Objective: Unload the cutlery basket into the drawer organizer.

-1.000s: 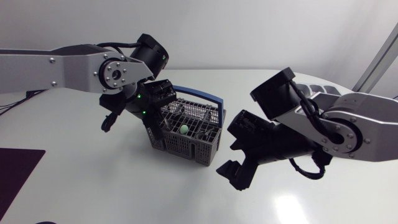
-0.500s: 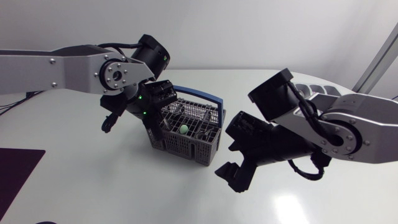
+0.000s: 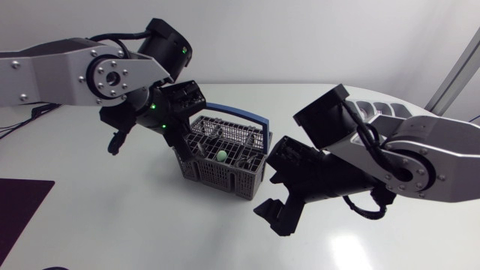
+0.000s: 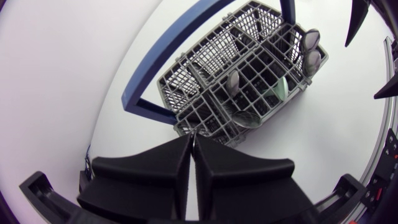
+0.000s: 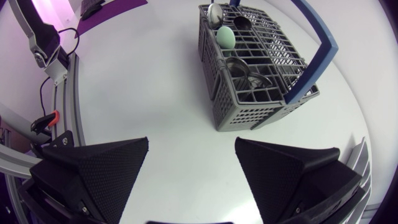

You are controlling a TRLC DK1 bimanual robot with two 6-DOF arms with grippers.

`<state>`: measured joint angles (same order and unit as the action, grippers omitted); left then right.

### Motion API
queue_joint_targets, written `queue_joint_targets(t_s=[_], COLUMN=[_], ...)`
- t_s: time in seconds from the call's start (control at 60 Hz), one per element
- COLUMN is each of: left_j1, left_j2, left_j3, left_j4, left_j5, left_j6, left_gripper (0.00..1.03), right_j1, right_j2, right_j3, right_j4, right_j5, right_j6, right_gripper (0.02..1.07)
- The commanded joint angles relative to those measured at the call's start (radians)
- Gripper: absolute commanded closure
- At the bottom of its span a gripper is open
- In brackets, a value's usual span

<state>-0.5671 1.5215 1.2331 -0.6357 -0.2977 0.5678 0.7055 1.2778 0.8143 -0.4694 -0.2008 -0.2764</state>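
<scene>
A grey mesh cutlery basket (image 3: 225,163) with a blue handle (image 3: 241,115) stands mid-table. It holds spoons (image 4: 310,48) and a pale green rounded piece (image 3: 223,155). My left gripper (image 3: 181,133) hangs over the basket's near-left corner. In the left wrist view the left gripper (image 4: 193,142) is shut, with only a thin dark sliver of cutlery showing between its fingertips. My right gripper (image 3: 272,193) hovers low, just right of the basket. In its own view the right gripper (image 5: 191,149) stands wide open, empty, facing the basket (image 5: 255,68).
A pale compartmented tray (image 3: 373,107) shows at the back right, mostly hidden behind my right arm. A dark purple mat (image 3: 19,210) lies at the table's left edge. Bare white table surrounds the basket.
My left arm has lifted and swung a little left, drawing its shut gripper up from the basket's corner. The right arm has crept slightly left and down.
</scene>
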Motion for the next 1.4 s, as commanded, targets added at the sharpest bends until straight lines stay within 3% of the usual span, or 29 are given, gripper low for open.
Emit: queue_joint_targets(t_s=[0.0, 0.4, 0.867, 1.383], left_j1=[-0.007, -0.043, -0.168, -0.18], left_j2=[-0.046, -0.181, -0.307, -0.241], left_j3=[-0.024, -0.009, 0.045, 0.078], left_j4=[0.002, -0.019, -0.111, -0.15], left_j5=[-0.017, -0.069, -0.146, 0.098], left_j6=[-0.019, -0.016, -0.095, -0.312], left_gripper=[1.0, 1.0, 1.0, 1.0], right_j1=[0.011, 0.014, 0.003, -0.014], right_j2=[-0.005, -0.011, -0.067, -0.244], right_j3=[-0.014, -0.023, -0.046, -0.079], right_j4=[0.008, 0.009, 0.015, 0.009], right_j5=[0.004, 0.004, 0.006, 0.031], right_j6=[0.022, 0.025, 0.025, 0.028], right_gripper=[0.07, 0.07, 0.07, 0.07])
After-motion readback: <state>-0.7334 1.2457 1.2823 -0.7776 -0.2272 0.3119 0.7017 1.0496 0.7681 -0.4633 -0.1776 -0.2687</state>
